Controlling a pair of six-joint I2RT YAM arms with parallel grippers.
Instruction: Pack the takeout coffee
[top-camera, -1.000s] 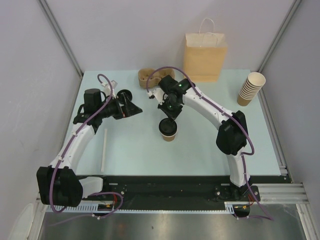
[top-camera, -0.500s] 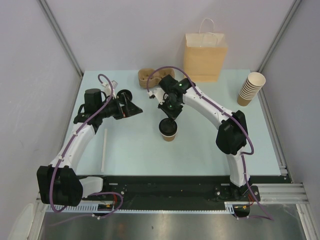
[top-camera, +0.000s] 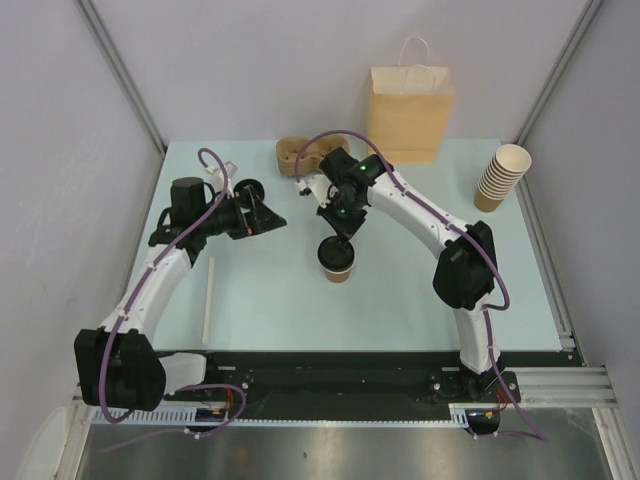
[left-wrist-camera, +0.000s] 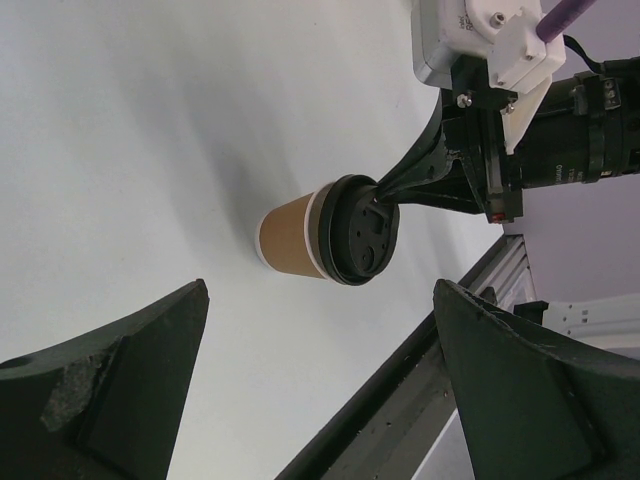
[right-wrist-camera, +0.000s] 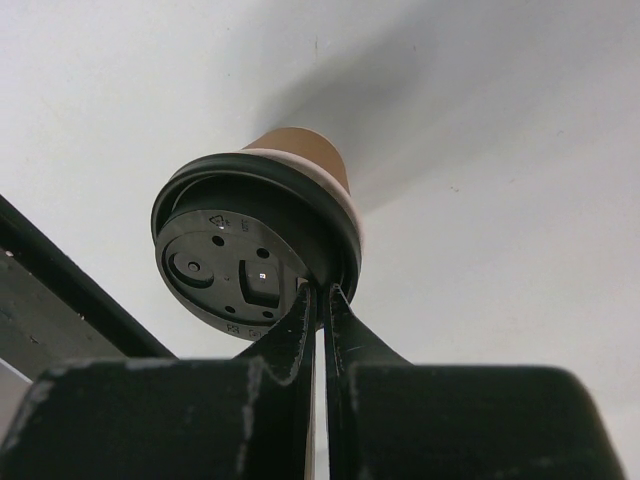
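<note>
Surface: pale mint table (top-camera: 400, 290); a thin white stick (top-camera: 208, 298) lies on its left.
Room: grey wall panels (top-camera: 50, 150) around you; paper bag (top-camera: 410, 115) stands at the back.
Cup: tan cup (top-camera: 339, 271) upright mid-table, black lid (right-wrist-camera: 235, 255) on top.
Right gripper (right-wrist-camera: 322, 295): yours is pinched together, tips touching the lid's rim.
Left gripper (top-camera: 262, 214): spread wide, well apart from the cup.
</note>
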